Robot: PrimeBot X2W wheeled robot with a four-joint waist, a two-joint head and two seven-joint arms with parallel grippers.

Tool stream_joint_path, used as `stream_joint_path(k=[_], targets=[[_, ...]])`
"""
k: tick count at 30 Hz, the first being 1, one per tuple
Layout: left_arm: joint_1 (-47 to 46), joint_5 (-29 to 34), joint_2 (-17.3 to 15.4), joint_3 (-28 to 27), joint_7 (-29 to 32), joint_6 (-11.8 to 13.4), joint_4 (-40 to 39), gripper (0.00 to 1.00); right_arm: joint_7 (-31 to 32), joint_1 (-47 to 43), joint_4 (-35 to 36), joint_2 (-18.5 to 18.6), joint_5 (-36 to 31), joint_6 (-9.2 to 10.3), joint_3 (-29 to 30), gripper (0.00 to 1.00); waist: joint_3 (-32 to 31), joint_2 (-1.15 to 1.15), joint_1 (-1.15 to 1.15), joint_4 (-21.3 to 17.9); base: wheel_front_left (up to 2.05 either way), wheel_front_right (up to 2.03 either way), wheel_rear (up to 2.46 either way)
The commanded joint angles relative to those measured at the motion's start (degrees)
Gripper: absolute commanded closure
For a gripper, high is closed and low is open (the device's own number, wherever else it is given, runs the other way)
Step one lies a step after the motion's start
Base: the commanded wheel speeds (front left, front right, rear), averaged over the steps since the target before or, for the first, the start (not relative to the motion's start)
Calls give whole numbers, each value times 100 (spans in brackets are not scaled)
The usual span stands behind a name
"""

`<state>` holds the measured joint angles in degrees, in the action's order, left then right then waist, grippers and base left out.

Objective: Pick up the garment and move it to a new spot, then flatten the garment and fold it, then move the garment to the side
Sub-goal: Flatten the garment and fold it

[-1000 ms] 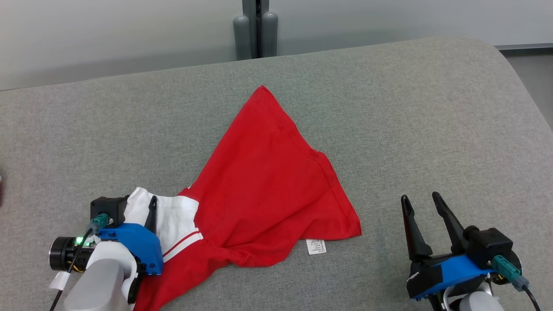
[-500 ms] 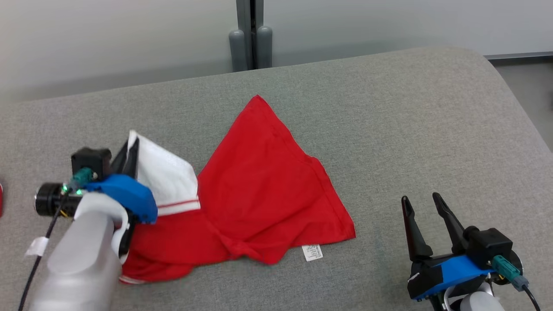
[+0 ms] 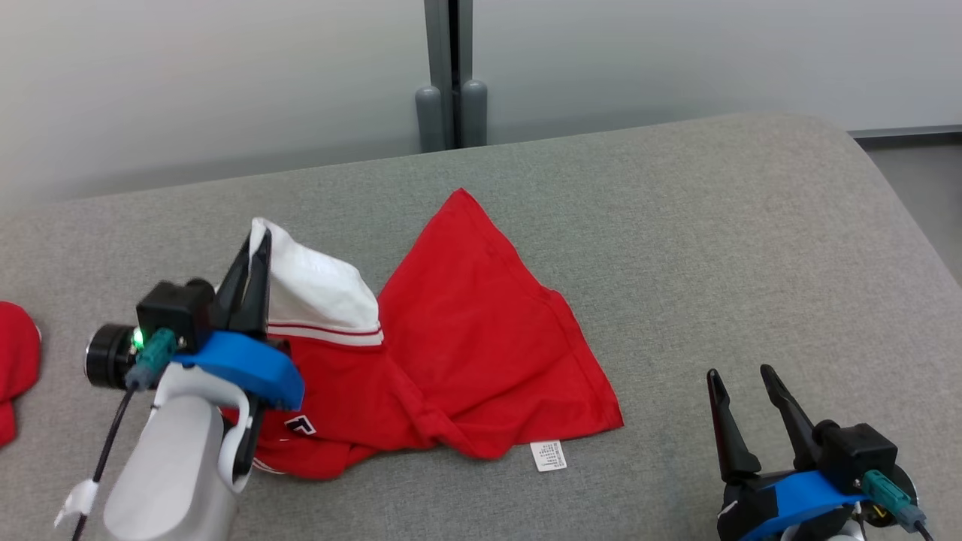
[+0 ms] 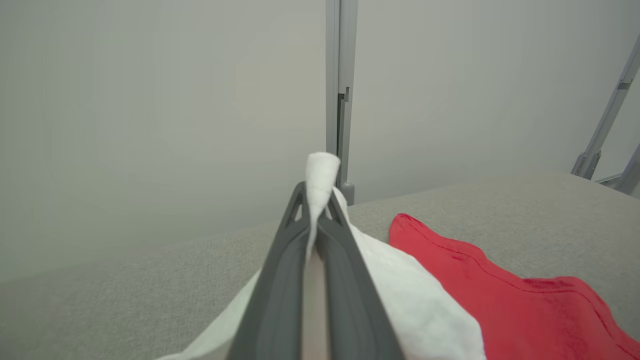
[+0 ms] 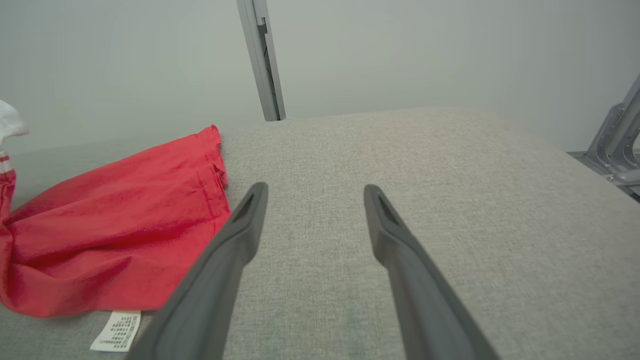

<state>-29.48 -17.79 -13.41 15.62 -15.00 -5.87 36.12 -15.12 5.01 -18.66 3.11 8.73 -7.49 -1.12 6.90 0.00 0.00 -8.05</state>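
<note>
The left claw (image 3: pixel 254 244) is clamped on the garment (image 3: pixel 466 323). Its two dark fingers (image 4: pixel 280 280) are pressed together, with a fold of the white panel (image 3: pixel 316 289) pinched between them. In the left wrist view a small tuft of that white cloth sticks out past the tips of the left claw (image 4: pixel 315 200). The pinched edge is lifted off the grey worktop (image 3: pixel 714 248), and the white panel drapes down from the tips to the claw's right, ending in thin red stripes.

From there the red body of the garment spreads away to the right of the left claw and lies on the worktop. One corner points toward the far edge and the rest is bunched in loose folds just below the claw's blue housing. A small logo (image 3: pixel 299 425) shows on the red cloth beside that housing. A white label (image 3: pixel 547 455) lies flat on the worktop at the garment's near edge, between the two claws.

The right claw (image 3: pixel 740 376) stands well to the right of the garment with its fingers spread apart, holding nothing. In the right wrist view the right claw (image 5: pixel 315 190) is above bare worktop, with the garment (image 5: pixel 115 220) and the label (image 5: pixel 116 330) to its left.

Another red cloth (image 3: pixel 15 361) lies at the edge of the head view, to the left of the left claw. A grey post (image 3: pixel 451 75) stands against the pale wall beyond the worktop.
</note>
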Motion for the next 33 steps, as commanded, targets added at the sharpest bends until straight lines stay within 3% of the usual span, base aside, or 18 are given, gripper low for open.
stream_joint_path(k=[1, 16, 30, 32, 33], targets=[[311, 66, -5, -67, -25, -23, -226, 100, -5, -100, 11, 5, 0, -1, 27, 0, -42, 0, 0, 56, 0, 0, 0], [2563, 228, 252, 58, -25, -69, -1517, 100, -5, -327, 30, 17, -55, -1, 274, 0, -312, 0, 0, 899, 0, 0, 0], [3853, 25, 216, -488, -26, 165, -1744, 98, -4, -525, -39, -1, -13, -1, 298, 0, -515, 0, 0, 1163, 0, 0, 0], [3888, 69, 188, -566, -26, 227, -1803, 0, -4, -523, -47, -5, -16, -1, 285, 0, -525, 0, 0, 1162, 0, 0, 0], [3890, 60, 202, -631, -26, 239, -1871, 0, -4, -521, -51, -7, -11, -1, 279, 0, -529, 0, 0, 1162, 0, 0, 0]])
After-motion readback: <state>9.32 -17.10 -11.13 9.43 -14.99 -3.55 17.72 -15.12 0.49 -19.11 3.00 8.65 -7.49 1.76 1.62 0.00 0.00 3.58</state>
